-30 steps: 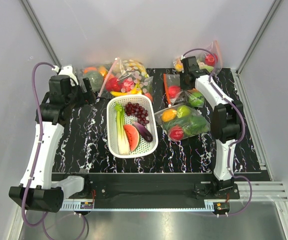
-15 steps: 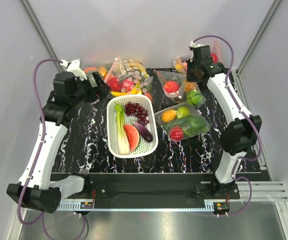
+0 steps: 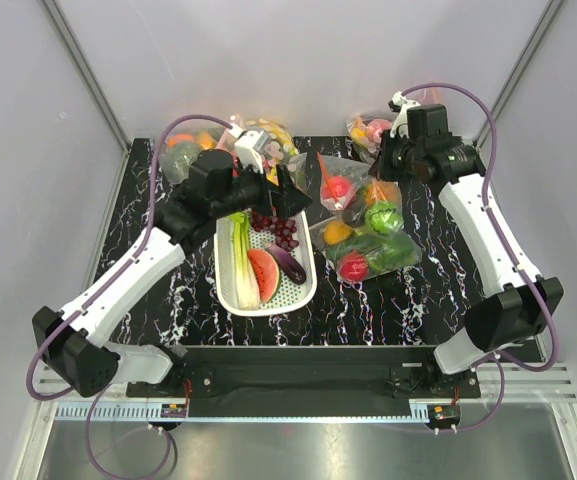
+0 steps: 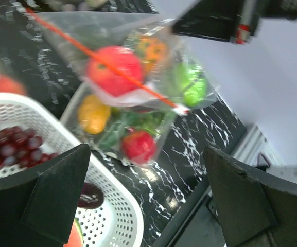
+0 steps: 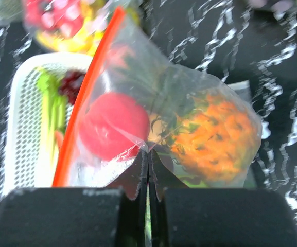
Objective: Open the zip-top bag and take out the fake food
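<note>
dan: both grippers have travelled a lot in the last second. left gripper came in from the far left corner and now reaches over the far end of the basket. right gripper has carried the zip-top bag up and in toward the middle.

rob: so who's holding what?

dan: right one's clamped tight on a fold of the bag's plastic, between the red fruit and the pineapple. left one's spread wide with nothing in it, aimed at the bag from just beside it.

rob: bag's off the table then?

dan: looks like it hangs over the other fruit bag. the wrist views are blurry though, so I can't swear its bottom isn't brushing that one. zip strip looks sealed end to end, and the green fruit is inside too.

rob: so we're at "open it", nothing's out yet.

dan: yep. my guess is the left one needs to close on the lip by the strip, across from the right's pinch, and then they pull apart. it's thin, slippery plastic, so it has to catch one layer only or the seal won't peel.
</note>
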`<state>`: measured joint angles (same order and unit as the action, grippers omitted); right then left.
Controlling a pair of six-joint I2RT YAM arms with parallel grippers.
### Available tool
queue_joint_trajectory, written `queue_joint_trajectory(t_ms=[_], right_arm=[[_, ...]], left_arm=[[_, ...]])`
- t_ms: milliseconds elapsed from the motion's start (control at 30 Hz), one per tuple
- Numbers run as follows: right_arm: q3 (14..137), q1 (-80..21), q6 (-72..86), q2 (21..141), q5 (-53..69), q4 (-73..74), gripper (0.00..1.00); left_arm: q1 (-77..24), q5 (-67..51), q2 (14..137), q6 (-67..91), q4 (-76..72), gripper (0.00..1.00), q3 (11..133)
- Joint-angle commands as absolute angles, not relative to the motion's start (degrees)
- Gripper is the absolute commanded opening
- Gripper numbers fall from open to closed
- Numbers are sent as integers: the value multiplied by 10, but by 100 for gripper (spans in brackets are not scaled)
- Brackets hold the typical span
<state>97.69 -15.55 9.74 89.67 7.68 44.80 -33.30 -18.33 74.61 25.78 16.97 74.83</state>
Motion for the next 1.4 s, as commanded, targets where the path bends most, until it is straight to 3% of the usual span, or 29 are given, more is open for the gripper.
queue_joint_trajectory(t_ms=[0,233,733,900,1167,1300,1367], right_arm=[[970,-161,119,856,149,445,0],[902,-162,116,798,161,425,0],[844,-162,111,745,175,403,0],[825,-163,108,734,176,402,0],[813,-163,107,724,179,395,0],[809,-163,105,723,178,393,0],[808,-163,102,724,178,393,0]], left_arm=[[-355,-192,742,212,117,98,768],[-357,-228,823,379,186,96,831],[-384,-266,904,444,185,93,824],[-387,-272,926,444,189,87,834],[-397,-286,946,442,191,58,837],[-400,-294,951,443,190,38,836],[-400,-302,950,444,185,24,835]])
